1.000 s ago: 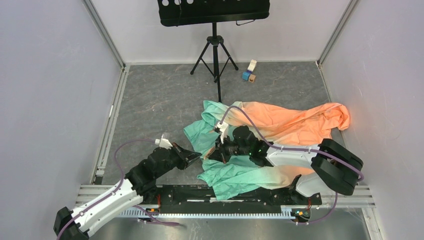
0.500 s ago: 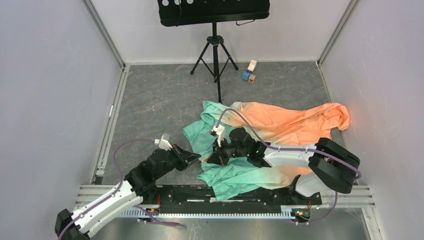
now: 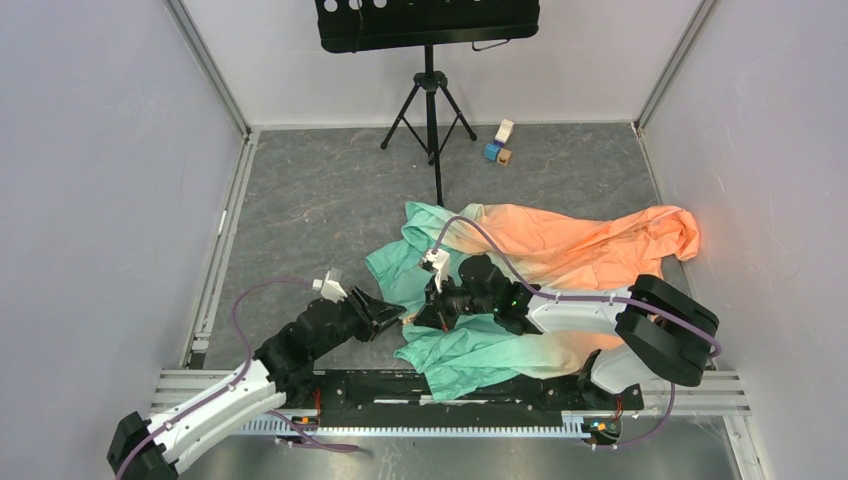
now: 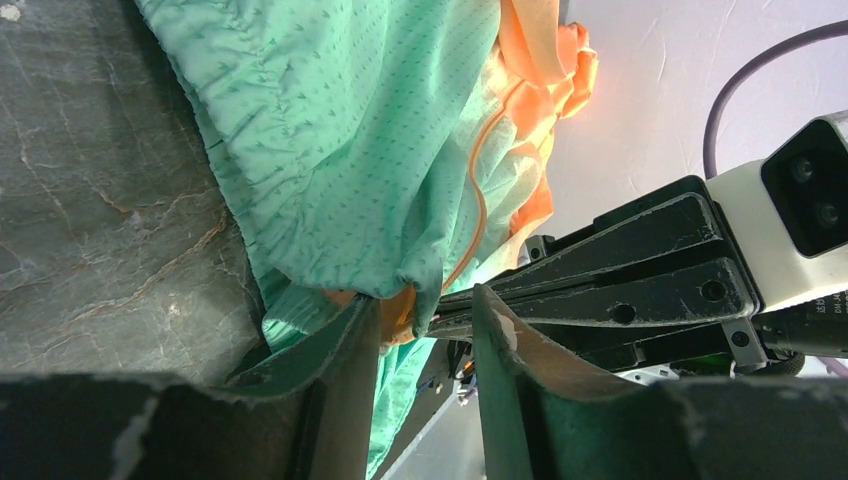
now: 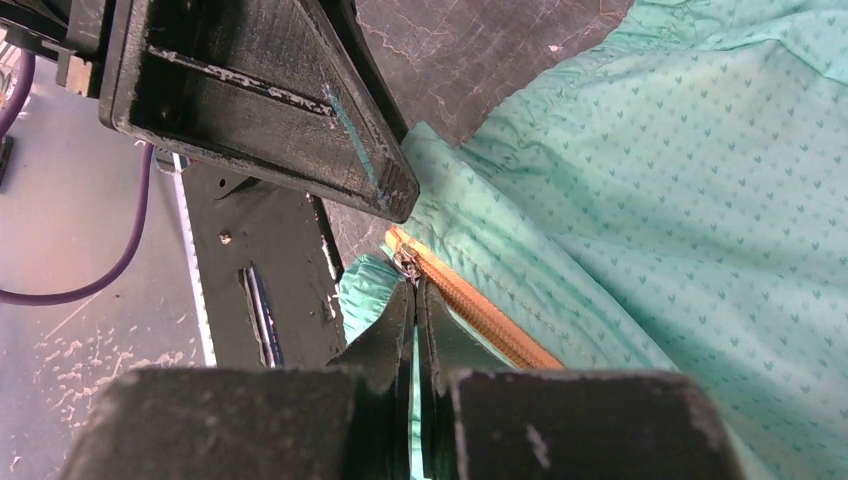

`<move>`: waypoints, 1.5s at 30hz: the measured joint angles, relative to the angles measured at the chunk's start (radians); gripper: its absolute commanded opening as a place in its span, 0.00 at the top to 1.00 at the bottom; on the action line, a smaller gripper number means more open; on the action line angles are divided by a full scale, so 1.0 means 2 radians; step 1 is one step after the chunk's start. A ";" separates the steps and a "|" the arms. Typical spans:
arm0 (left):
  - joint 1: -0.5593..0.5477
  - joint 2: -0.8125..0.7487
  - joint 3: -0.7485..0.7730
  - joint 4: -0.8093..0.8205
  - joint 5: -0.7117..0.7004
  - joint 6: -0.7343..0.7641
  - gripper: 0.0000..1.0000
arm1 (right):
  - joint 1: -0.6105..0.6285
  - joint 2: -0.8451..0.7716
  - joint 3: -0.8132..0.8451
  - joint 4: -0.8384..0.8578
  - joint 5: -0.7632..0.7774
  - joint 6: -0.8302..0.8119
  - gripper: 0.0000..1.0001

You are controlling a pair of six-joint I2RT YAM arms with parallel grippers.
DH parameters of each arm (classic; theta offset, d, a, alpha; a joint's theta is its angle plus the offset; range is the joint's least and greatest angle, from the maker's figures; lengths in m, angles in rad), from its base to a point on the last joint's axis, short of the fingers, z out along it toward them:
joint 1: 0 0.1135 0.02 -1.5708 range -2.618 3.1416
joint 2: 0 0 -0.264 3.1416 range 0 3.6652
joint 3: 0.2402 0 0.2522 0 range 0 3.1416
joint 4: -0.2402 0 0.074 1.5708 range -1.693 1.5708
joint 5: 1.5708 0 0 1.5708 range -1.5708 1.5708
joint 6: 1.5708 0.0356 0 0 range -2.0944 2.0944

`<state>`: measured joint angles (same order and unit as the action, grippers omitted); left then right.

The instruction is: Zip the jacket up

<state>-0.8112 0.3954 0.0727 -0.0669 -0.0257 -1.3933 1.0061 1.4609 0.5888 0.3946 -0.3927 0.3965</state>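
Note:
The jacket (image 3: 560, 250) lies crumpled on the table, mint green at the near left and peach-orange at the far right. My right gripper (image 3: 425, 312) is shut on the zipper pull at the lower end of the orange zipper (image 5: 470, 310); the metal pull is between its jaws (image 5: 415, 285). My left gripper (image 3: 395, 318) is open. In the left wrist view its jaws (image 4: 425, 300) stand on either side of the jacket's lower corner (image 4: 340, 140), where an orange zipper end hangs by the left finger. The two grippers nearly touch; a left finger (image 5: 300, 130) shows in the right wrist view.
A black music stand on a tripod (image 3: 430, 100) stands behind the jacket. Small blocks (image 3: 498, 145) lie at the back right. Grey walls close in on both sides. The arms' mounting rail (image 3: 450, 390) runs along the near edge under the jacket's hem.
My left gripper has moved slightly down. My right gripper shifted a little left with the zipper pull, then held still.

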 measured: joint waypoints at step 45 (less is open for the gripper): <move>-0.001 -0.011 0.052 -0.064 -0.001 0.285 0.98 | -0.085 0.035 0.151 -0.347 -0.023 -0.274 1.00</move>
<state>-0.8139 0.3725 0.1776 -0.1959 -0.0273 -0.8234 0.8352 1.5299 0.8902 -0.2989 -0.4397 -0.1524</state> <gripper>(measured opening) 0.043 0.011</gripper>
